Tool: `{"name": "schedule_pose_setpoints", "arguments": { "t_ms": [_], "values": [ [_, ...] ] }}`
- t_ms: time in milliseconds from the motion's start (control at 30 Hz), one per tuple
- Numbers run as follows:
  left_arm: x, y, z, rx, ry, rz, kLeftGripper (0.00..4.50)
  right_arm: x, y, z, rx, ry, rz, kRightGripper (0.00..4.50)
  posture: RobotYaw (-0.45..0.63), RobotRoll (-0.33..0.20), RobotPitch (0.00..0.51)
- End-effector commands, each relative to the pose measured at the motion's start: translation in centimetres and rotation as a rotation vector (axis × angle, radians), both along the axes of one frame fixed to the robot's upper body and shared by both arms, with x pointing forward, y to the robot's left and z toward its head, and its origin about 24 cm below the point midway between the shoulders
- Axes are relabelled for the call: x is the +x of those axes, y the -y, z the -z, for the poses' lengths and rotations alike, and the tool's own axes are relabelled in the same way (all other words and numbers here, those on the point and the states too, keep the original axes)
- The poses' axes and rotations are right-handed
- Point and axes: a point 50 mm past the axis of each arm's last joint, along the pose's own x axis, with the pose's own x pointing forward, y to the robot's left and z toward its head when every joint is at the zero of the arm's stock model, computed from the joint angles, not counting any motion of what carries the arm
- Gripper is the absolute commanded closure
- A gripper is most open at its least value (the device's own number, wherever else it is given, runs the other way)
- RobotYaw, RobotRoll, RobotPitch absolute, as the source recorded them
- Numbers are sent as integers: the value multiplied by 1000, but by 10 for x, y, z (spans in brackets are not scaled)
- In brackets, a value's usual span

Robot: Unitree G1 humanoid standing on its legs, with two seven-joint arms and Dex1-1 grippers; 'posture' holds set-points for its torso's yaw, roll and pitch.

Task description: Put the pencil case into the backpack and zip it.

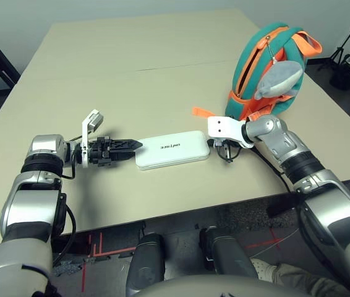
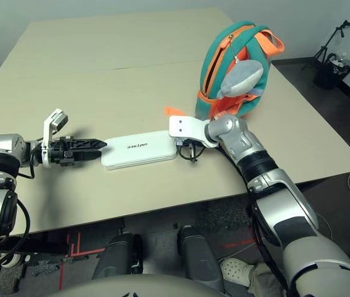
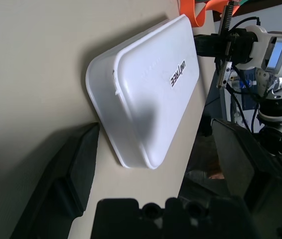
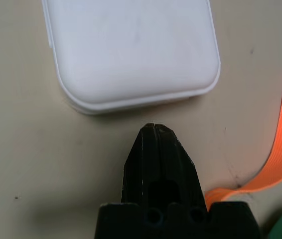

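Both grippers flank the pencil case point(image 1: 172, 149), which lies flat on the table point(image 1: 132, 80). At its nine o'clock end the left gripper point(image 1: 132, 147) gapes wide, empty; at three o'clock the right gripper point(image 4: 154, 130) is pinched closed, empty. An orange strap point(image 4: 280, 149) trails beside it. At one o'clock stands the backpack point(image 1: 268, 68), with bare tabletop beyond. Its lettering reads "unitree".

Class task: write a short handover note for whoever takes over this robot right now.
Left gripper: open, at one end of the pencil case, holding nothing.
Right gripper: shut, empty, just short of the case's other end.
Pencil case lies flat on the table.
Backpack stands behind the right gripper, orange strap trailing on the table.
Done: nothing yet.
Left: pick up case, put it in backpack, zip.
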Motion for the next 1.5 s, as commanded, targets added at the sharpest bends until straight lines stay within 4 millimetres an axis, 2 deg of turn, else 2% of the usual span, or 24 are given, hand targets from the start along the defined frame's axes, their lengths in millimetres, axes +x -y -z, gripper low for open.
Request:
{"name": "schedule_pose_setpoints", "arguments": {
  "t_ms": [33,267,567,767,1000,1067,1200,1500],
  "values": [
    [-5,-5,5,46,-45,2,0,-2,6,2,-9,-11,3,4483,-48,0,89],
    [-5,-7,5,61,-30,2,0,-2,7,1,-15,-8,4,4483,-45,0,85],
    [-5,-5,6,48,-41,-7,0,-6,-4,2,-9,-24,-41,4483,-41,0,82],
    [-5,-6,7,54,-41,-8,0,-14,-26,-1,40,-40,-101,4483,-45,0,82],
    [-3,-4,5,53,-51,-7,0,-21,-62,-5,105,-54,-178,4483,-52,0,85],
    [-3,-3,4,52,-52,-7,0,-21,-66,-6,106,-52,-186,4483,-53,0,85],
    [-2,-4,4,65,-31,3,0,-21,-67,-7,103,-50,-188,4483,-53,0,84],
    [3,-3,1,64,116,40,0,-22,-53,0,71,-57,-171,4483,-51,0,85]
  ]
}}
